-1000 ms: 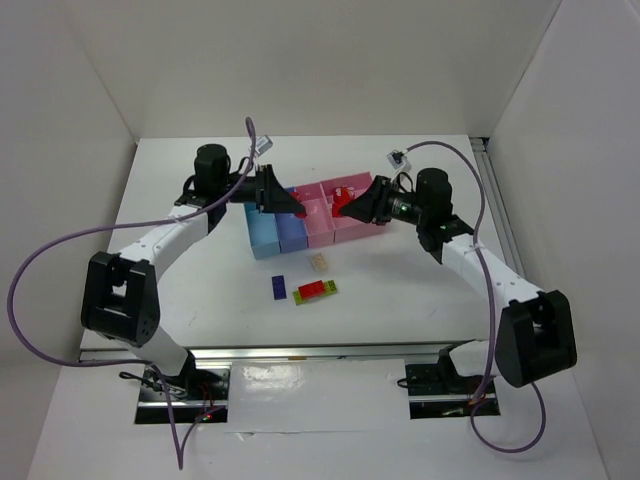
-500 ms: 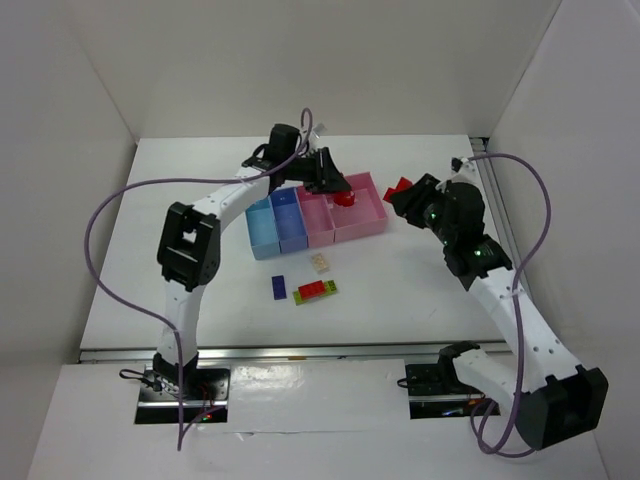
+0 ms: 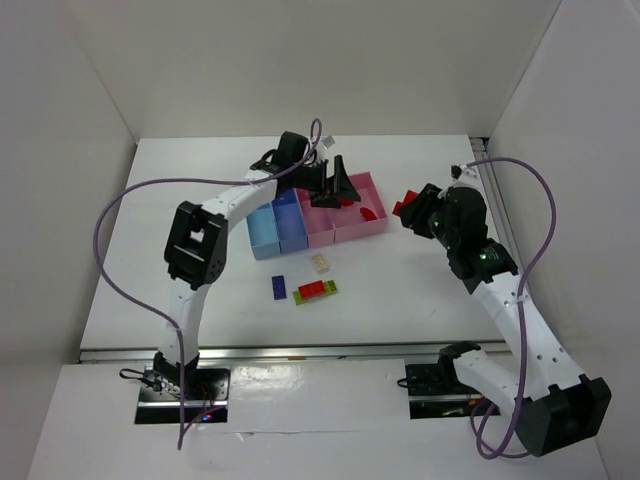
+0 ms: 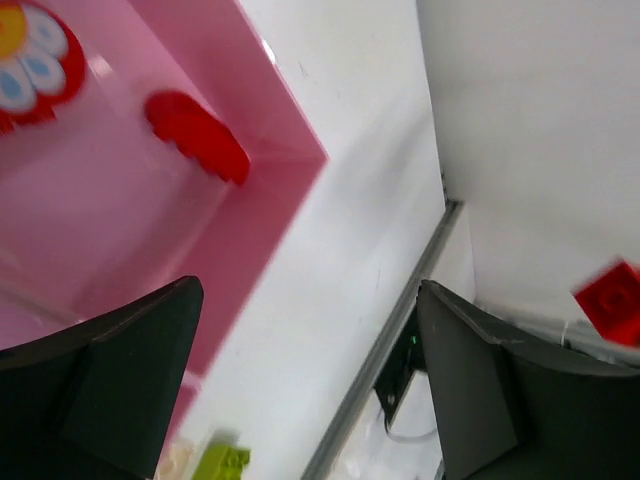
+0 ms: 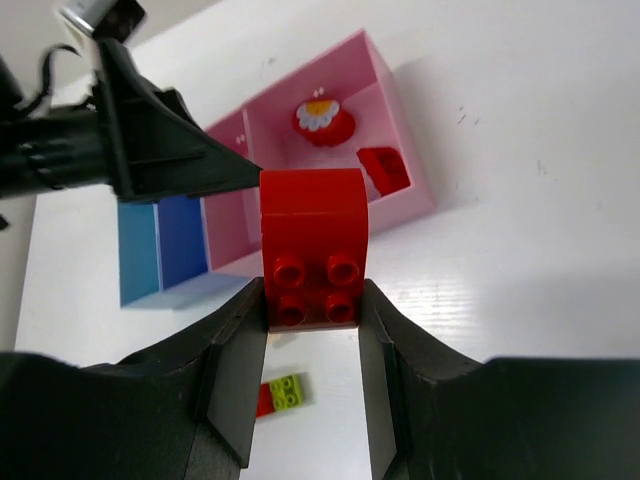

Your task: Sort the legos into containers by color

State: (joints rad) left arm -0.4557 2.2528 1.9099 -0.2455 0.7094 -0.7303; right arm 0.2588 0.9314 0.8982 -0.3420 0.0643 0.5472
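Red sorting is the step in hand, and the wide pink plastic tray (image 3: 381,200) is the place to watch. Above its left half, the left gripper (image 3: 343,192) hangs with its jaws spread wide and nothing between them. A small red rounded piece (image 4: 197,135) lies loose on the tray floor near the front-right corner, beside a red disc with a flower print (image 5: 322,120).

Just outside the tray's right wall, raised off the white table (image 3: 420,280), the right gripper (image 5: 313,305) is clamped on a chunky red stepped brick (image 5: 313,230), studs facing its wrist camera.

In front of the tray, on its near side, a flat purple brick (image 3: 279,287), a joined red and lime green pair (image 3: 315,290) and a small beige brick (image 3: 319,262) wait unsorted.

The next move probably calls for the right arm to carry its brick leftward over the tray's wall and let go. The left arm crowds that space, so it would need to pull clear first or the two could knock together.
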